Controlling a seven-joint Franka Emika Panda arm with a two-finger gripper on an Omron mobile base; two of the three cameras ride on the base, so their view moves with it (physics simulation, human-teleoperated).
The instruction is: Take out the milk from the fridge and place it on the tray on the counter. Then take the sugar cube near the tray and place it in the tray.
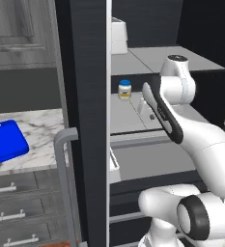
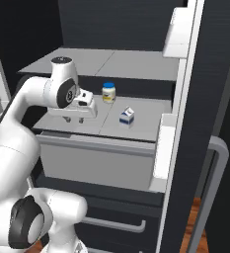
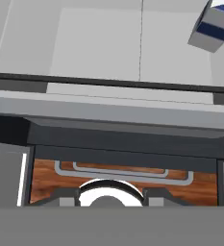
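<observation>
Milk [image 2: 127, 116] sits untouched on the open fridge [image 2: 136, 126] shelf, to the right of my gripper [image 2: 73, 118], whose finger spread I cannot tell, so carrying it to the tray [image 1: 5, 142] and the sugar cube step both remain.

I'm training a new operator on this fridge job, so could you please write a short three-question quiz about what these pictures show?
1. True or false: the milk stands on the same shelf as the blue-lidded jar.
2. Multiple choice: where is the tray? A) in the fridge drawer B) on the counter C) on the floor
3. Fill in: in the right base view, the gripper hangs over the fridge shelf, to the ___ of the milk.

Key: 1 true; 2 B; 3 left. The fingers' spacing cannot be judged.
</observation>
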